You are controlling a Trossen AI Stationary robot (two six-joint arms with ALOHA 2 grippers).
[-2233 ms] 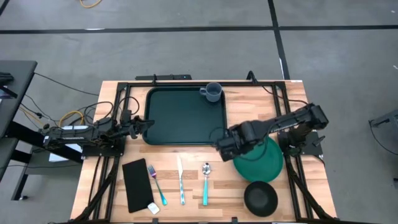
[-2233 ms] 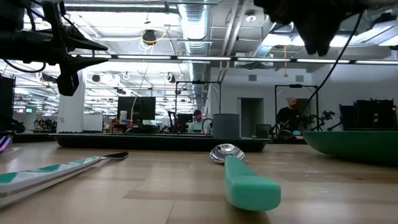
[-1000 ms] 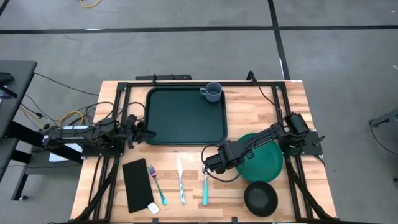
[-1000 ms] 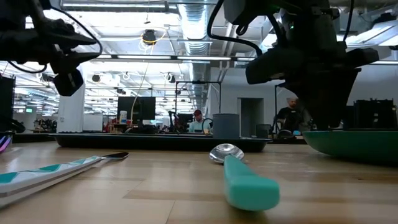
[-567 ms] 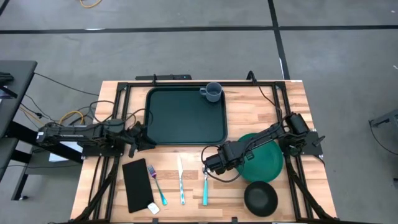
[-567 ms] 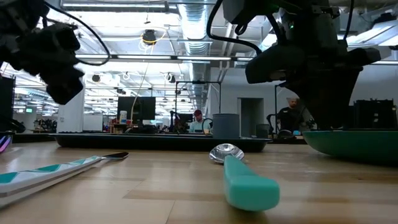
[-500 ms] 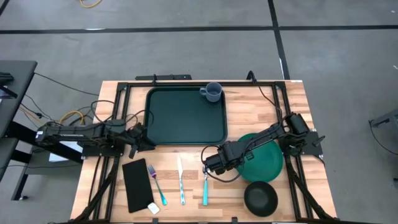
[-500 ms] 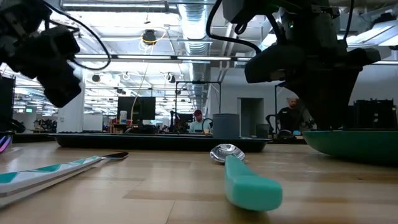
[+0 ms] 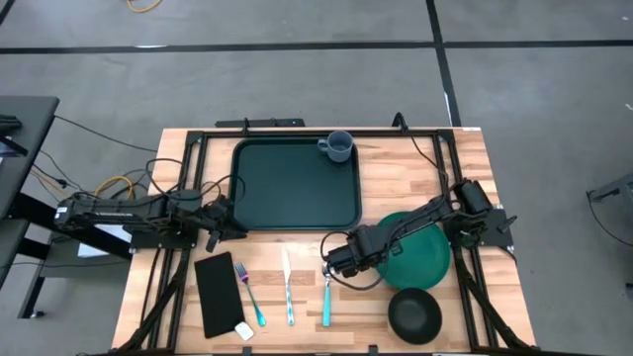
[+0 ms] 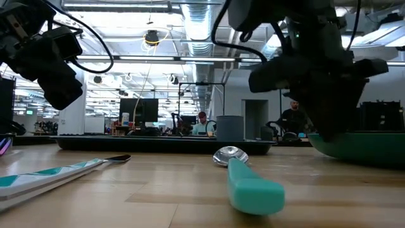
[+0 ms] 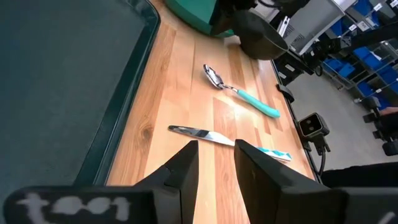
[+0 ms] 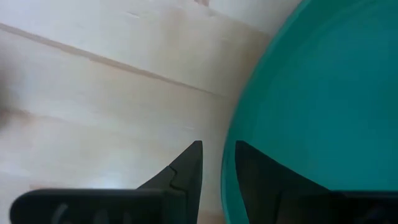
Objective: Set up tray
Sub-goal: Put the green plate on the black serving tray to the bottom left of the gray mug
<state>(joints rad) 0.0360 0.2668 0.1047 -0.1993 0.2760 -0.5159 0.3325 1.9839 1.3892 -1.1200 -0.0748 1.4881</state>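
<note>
Two pincers are over the wooden table (image 9: pixel 465 168), and we place everything from them. The biggest piece, the dark green tray (image 9: pixel 295 185), lies flat on the far half of the table. Its near left corner is just beside the left pincer (image 9: pixel 226 220), and its near right corner is near the right pincer (image 9: pixel 338 259), on that pincer's far side. Nothing but the grey-blue mug stands on the tray's floor.

Next in size is the round green plate (image 9: pixel 420 252). It rests on the table on the outer side of the right pincer, which is low at the plate's inner rim. In the right wrist view that rim (image 12: pixel 323 93) lines up with the right pincer (image 12: pixel 217 152), but we cannot tell whether the pincer grips it.

A narrow black napkin (image 9: pixel 218 280) lies nearer the table's front than the left pincer and a little apart from it. A black bowl (image 9: pixel 413 313) sits forward and outward of the right pincer, close to the plate. A grey-blue mug (image 9: pixel 338 146) stands at the tray's far right corner, well apart from both pincers.

Smallest are the teal-handled pieces, which lie side by side between the napkin and the bowl. The spoon (image 9: pixel 327 291) is just in front of the right pincer, then come the knife (image 9: pixel 288 289) and the fork (image 9: pixel 248 293).

In the left wrist view the left pincer (image 11: pixel 215 149) stands slightly open, with nothing in the gap but bare wood below.
</note>
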